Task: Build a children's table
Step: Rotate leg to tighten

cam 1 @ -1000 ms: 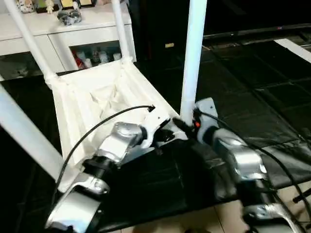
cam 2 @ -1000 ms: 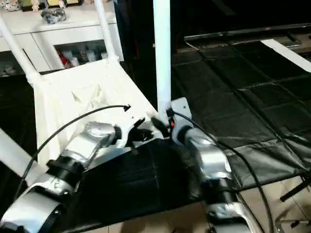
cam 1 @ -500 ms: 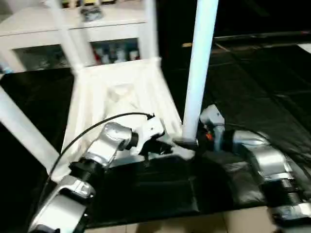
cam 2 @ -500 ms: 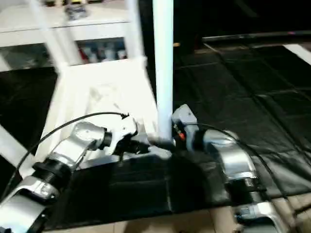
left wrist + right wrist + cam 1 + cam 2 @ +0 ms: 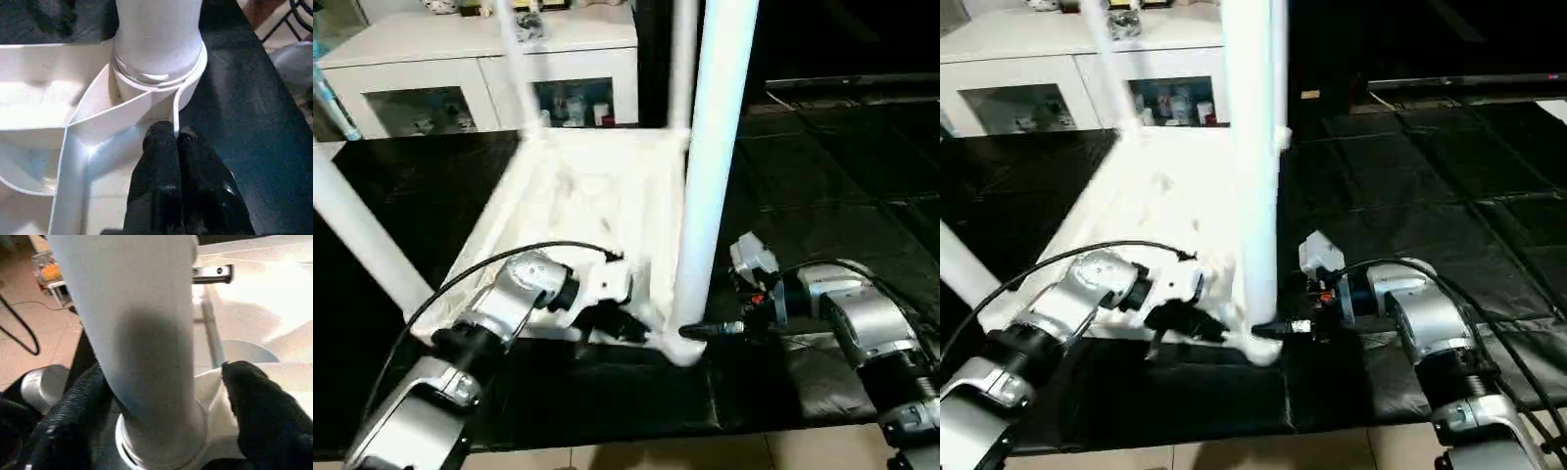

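The white children's table lies upside down on the black mat, its ribbed underside (image 5: 587,196) facing up and its legs standing upward. The near right leg (image 5: 710,176) sits in its rounded corner socket (image 5: 156,73). My left gripper (image 5: 617,318) is shut on the thin rim (image 5: 175,128) of the top just beside that socket. From the right, my right gripper (image 5: 705,331) is shut on the base of this leg, with one black finger (image 5: 254,391) on each side of the tube. Another leg (image 5: 362,235) rises at the left, and two more (image 5: 514,69) stand at the far corners.
A white cabinet with glass doors (image 5: 480,73) stands behind the table, with small items on top. The black mat (image 5: 832,186) stretches to the right. Tiled floor (image 5: 724,455) runs along the near edge. A cable lies on the floor (image 5: 19,333).
The camera has swung, and the table now sits squarer in view. Both grippers stay at the near right corner. My right forearm has come round to reach the leg from the right.
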